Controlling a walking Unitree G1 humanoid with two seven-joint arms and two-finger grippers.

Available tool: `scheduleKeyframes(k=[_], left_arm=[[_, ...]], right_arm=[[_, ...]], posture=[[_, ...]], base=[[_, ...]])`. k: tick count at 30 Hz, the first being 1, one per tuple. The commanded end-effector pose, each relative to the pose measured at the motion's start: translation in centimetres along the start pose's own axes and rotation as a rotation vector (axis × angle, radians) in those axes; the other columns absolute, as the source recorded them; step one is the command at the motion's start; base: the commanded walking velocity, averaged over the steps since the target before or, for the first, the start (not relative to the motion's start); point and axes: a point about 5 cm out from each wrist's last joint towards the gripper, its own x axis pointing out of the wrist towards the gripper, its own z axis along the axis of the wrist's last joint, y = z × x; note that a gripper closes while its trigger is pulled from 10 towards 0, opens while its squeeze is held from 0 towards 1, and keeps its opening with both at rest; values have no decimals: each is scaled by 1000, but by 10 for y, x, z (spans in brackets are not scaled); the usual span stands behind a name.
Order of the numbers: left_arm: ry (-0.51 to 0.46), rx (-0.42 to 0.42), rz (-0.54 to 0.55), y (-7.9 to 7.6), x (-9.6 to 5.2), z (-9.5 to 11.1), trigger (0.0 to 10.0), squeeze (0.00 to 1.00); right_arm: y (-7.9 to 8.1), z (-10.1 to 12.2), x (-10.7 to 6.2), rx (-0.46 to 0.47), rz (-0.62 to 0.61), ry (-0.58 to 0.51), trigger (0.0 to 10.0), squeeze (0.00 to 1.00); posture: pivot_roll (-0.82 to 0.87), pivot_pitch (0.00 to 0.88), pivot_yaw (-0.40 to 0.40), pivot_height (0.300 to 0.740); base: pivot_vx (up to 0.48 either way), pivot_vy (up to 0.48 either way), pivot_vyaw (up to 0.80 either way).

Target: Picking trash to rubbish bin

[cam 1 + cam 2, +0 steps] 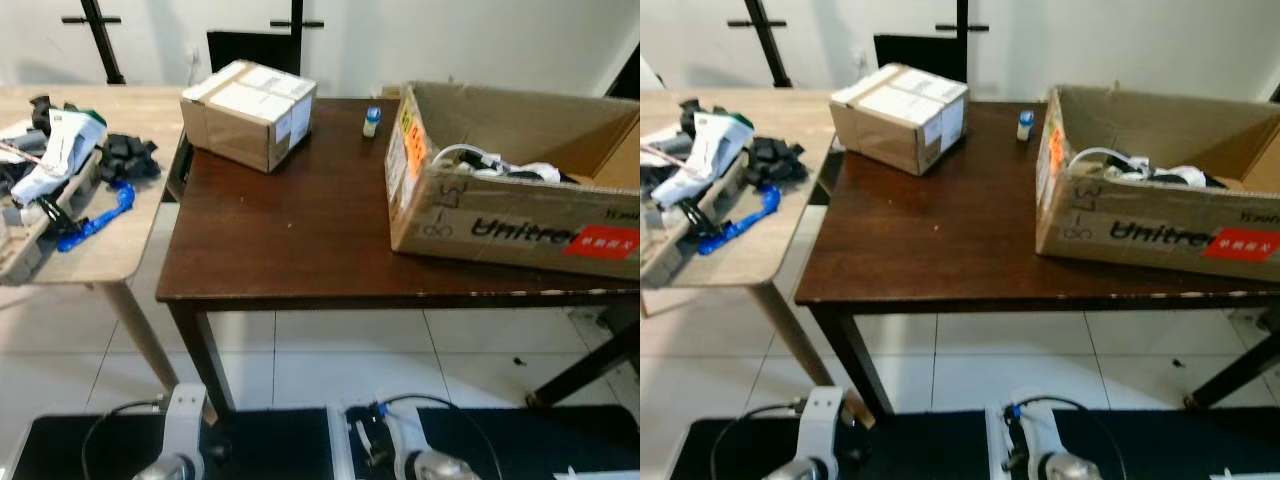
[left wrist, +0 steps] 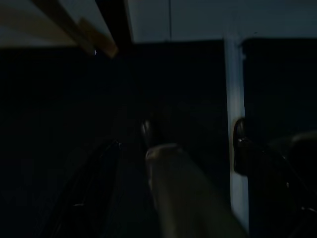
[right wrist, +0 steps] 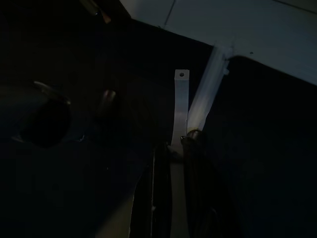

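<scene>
Dark wood tabletop (image 1: 300, 240) straight ahead. Big open cardboard box (image 1: 520, 215) on its right side, cables and white clutter inside. Small taped box (image 1: 250, 112) at the back left. Little blue-capped bottle (image 1: 371, 121) between the two boxes near the far edge, likely the trash to pick. Pale side table (image 1: 110, 250) on the left holds tangled gear and a blue strap (image 1: 100, 218). No bin to point at. Risk: bottle is small and far back, a long reach could tip it or clip the big box. Both arms hang low; wrist views dark, so can't tell how far left tool (image 2: 193, 144) or right tool (image 3: 171, 148) is spread, nothing held as far as visible.
</scene>
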Motion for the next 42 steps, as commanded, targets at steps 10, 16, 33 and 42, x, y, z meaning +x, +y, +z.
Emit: scheduleKeyframes(k=[10,16,33,42], left_arm=[[29,11,-5,0,0,-5,10000,8],[23,11,-4,0,0,-3,10000,4],[26,11,-1,2,-1,-4,10000,0],[16,-6,14,3,-1,-3,10000,0]], right_arm=[[-3,-4,-2,9,0,3,10000,0],[0,-5,-1,-31,20,14,10000,0],[0,-2,0,-1,5,7,10000,0],[2,2,1,-38,30,2,10000,0]], posture=[[-40,136,9,740],[-37,139,9,740],[-36,143,11,740],[-39,141,15,740]], base=[[0,-330,0],[0,-328,400],[0,-322,376],[0,-104,0]])
